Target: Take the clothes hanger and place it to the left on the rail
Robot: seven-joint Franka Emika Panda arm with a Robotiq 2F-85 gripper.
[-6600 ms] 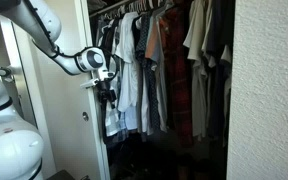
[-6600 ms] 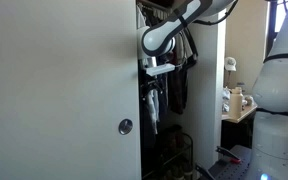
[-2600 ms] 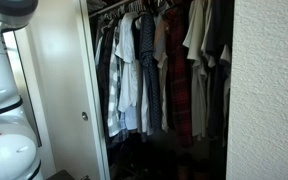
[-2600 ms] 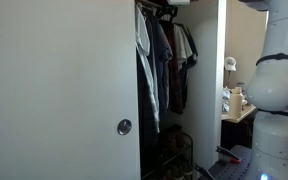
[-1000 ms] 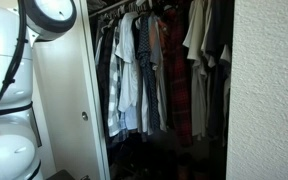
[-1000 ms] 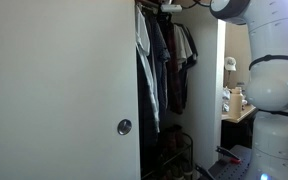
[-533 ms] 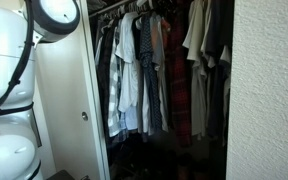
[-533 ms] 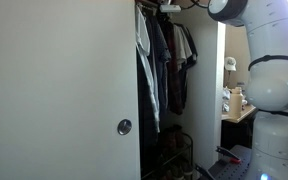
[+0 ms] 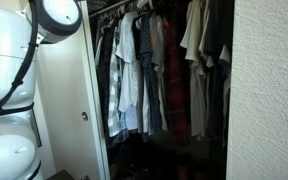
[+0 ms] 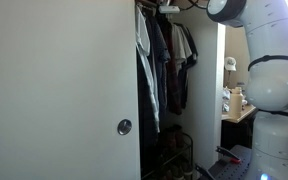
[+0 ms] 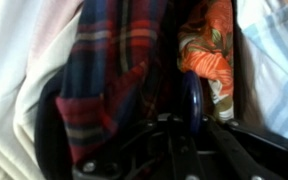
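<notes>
In the wrist view my gripper (image 11: 190, 122) is pressed in among hanging clothes. Its dark fingers (image 11: 171, 128) stand shut on a narrow dark-blue piece, the clothes hanger (image 11: 191, 98), between a red-and-blue plaid shirt (image 11: 109, 70) and an orange garment (image 11: 212, 55). The rail (image 9: 124, 8) runs across the top of the wardrobe, crowded with hooks and shirts. In an exterior view my arm (image 10: 246, 12) reaches to the rail's top edge, where only a pale bit of the gripper (image 10: 168, 6) shows. The hanger's hook is hidden.
A white sliding door (image 10: 64, 90) with a round knob (image 10: 124, 127) covers part of the wardrobe. The door frame (image 9: 92, 100) stands beside the leftmost shirts. A textured wall (image 9: 269, 90) bounds the far side. Shirts (image 9: 134, 70) hang tightly packed along the rail.
The jaws have shut on the hanger. The pale shirt and its neighbours at the right of the rail have shifted slightly to the left. The arm has moved far, up to the rail.
</notes>
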